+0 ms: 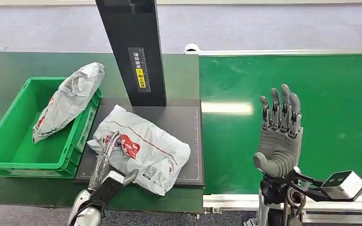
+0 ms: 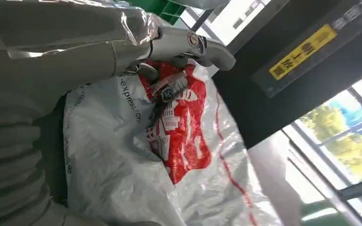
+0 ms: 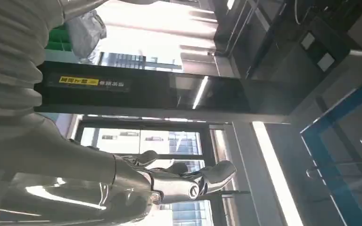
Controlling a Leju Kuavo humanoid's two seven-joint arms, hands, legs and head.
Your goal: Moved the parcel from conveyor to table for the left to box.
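The grey plastic-wrapped parcel (image 1: 141,148) with its red print lies on the dark mat (image 1: 184,122) of the table, just beside the foot of the black scanner post (image 1: 134,47). Its near corner reaches the mat's front edge, and its left end comes close to the mat's left border, next to the green box (image 1: 9,143). The left hand (image 1: 107,153) comes in from below and lies on the parcel's left part, its fingers (image 2: 169,89) bent onto the red print; the left wrist view shows the fingertips touching the wrapping, but whether they actually pinch it cannot be told.

The green box stands on the table to the left of the mat, its right wall almost touching the mat's edge. A second grey parcel (image 1: 68,101) leans in it, its lower end down inside the box and its upper end sticking out over the far right corner of the rim.

To the right of the mat the green conveyor belt (image 1: 311,89) runs off, bare where it shows, with a silver rail along its near edge. The right hand (image 1: 279,136) is raised upright over the belt, well apart from the parcel, palm facing the camera, fingers straight and side by side, holding nothing.
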